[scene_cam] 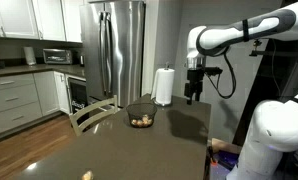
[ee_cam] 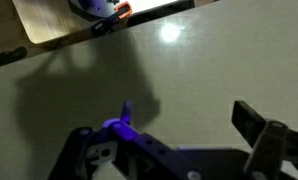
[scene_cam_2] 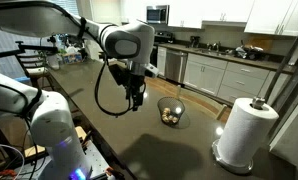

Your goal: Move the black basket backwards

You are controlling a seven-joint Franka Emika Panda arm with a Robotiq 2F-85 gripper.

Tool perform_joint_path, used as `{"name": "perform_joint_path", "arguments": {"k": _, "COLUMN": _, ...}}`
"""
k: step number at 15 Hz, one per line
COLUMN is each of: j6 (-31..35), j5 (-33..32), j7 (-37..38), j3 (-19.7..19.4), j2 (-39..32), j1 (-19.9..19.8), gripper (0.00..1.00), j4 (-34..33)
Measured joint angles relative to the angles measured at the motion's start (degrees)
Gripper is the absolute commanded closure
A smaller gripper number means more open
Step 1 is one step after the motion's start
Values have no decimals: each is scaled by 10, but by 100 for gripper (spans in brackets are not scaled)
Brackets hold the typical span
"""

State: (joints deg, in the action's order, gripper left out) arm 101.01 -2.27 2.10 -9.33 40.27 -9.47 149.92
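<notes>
The black basket [scene_cam: 141, 113] is a small round wire bowl with tan-yellow lumps inside, standing on the dark table; it also shows in an exterior view [scene_cam_2: 171, 112]. My gripper [scene_cam: 193, 97] hangs above the table to the right of the basket, apart from it, and shows in an exterior view [scene_cam_2: 136, 100] left of the basket. In the wrist view my gripper [ee_cam: 189, 120] is open and empty, with bare table between the fingers. The basket is out of the wrist view.
A paper towel roll [scene_cam: 164, 86] stands behind the basket, also seen in an exterior view [scene_cam_2: 241, 133]. A chair back [scene_cam: 92, 115] is at the table's far side. A small tan lump [scene_cam: 87, 175] lies near the front. The table edge [ee_cam: 109, 30] crosses the wrist view.
</notes>
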Motion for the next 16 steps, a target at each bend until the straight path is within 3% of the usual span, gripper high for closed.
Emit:
{"name": "perform_joint_path", "arguments": {"k": 11, "j6": 8, "j5": 1, "j7": 0, "j3": 0, "j2": -3, "j1": 0, "gripper": 0, "j4": -1}}
{"name": "perform_joint_path", "arguments": {"k": 16, "j6": 44, "j5": 10, "j7": 0, "j3": -3, "j2": -47, "j1": 2, "gripper": 0, "j4": -29}}
